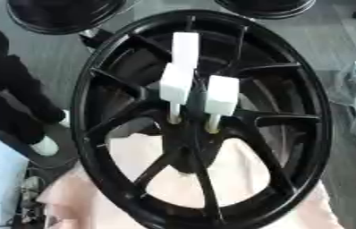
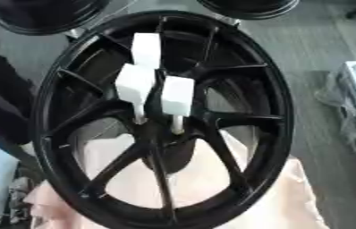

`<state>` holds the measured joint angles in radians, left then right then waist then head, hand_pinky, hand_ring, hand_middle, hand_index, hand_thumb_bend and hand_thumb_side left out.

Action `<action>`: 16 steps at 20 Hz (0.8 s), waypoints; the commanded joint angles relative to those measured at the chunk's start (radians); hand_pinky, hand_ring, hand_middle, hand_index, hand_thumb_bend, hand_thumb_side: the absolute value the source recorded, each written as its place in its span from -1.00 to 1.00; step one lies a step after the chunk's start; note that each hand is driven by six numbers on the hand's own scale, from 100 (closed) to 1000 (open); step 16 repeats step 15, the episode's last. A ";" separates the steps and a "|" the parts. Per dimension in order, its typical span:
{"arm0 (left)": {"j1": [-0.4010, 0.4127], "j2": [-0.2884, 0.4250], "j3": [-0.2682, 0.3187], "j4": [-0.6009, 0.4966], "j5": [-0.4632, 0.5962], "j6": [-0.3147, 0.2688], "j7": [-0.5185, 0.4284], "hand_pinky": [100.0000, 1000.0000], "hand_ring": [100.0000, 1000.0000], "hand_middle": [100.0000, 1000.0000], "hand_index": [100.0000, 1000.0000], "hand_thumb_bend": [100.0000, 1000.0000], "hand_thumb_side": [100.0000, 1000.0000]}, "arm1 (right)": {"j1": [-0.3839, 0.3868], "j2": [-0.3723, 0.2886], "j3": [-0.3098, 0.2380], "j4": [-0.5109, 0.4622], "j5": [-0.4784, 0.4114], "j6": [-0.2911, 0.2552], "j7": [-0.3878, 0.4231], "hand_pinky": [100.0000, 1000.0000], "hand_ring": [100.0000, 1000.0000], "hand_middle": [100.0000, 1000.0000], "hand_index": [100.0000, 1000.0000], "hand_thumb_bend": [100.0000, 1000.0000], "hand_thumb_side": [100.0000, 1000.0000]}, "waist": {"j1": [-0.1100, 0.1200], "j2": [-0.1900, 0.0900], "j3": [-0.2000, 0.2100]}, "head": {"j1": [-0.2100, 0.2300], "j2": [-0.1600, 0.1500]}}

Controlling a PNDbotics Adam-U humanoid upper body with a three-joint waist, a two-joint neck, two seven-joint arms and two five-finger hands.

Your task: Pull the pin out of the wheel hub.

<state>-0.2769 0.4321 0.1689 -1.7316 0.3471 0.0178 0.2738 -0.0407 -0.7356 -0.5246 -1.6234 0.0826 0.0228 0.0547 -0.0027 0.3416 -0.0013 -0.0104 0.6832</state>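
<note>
Three pins sit in the hub (image 1: 187,134) at frame centre, each a white block head on a thin pale shank. Front-left pin (image 1: 175,85) and front-right pin (image 1: 221,95) show their shanks entering the hub bores; the rear pin (image 1: 185,47) stands higher in frame, with its shank hidden behind the other two. All three look seated, none lying loose. The task doesn't say which one to pull.

Handling, as a judgement: heads look like light plastic or foam blocks, flat-sided and matte, so an easy surface for fingers. Shanks are thin and could bend or bind if pulled off-axis. Take hold on the block's two opposite flat faces, above the shank, and pull straight along the shank line. Front-left and front-right heads stand just beside each other, with little room between them; the outer faces are easier to reach.

The wheel (image 1: 95,89) is black, multi-spoke, rigid and probably heavy, so it is unlikely to shift with the pull. It rests tilted on a pale pink cloth (image 1: 236,174) in the lower frame.

No robot hand shows in either view, so finger state can't be told. Dark shape at left edge (image 1: 9,89), unclear what. More black rims (image 1: 64,15) along top edge.
</note>
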 commanded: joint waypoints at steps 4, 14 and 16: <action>-0.012 0.026 -0.002 -0.019 0.003 -0.001 -0.006 0.36 0.70 0.54 0.34 -1.00 0.28 | -0.082 -0.004 0.038 -0.114 -0.076 0.001 -0.079 0.76 0.20 0.31 0.75 -1.00 -0.05 | 0.001 -0.027 0.007 | -0.014 0.003; -0.022 0.008 -0.012 -0.029 0.006 -0.004 -0.008 0.37 0.71 0.57 0.42 -1.00 0.27 | -0.347 0.106 0.187 -0.105 -0.243 -0.001 -0.084 0.80 0.22 0.30 0.73 -1.00 0.03 | 0.009 -0.039 0.040 | -0.052 0.009; -0.023 0.006 -0.012 -0.031 0.004 -0.005 -0.007 0.37 0.71 0.58 0.42 -1.00 0.27 | -0.373 0.113 0.190 -0.084 -0.259 0.003 -0.069 0.80 0.22 0.30 0.74 -1.00 0.06 | 0.010 -0.038 0.041 | -0.052 0.009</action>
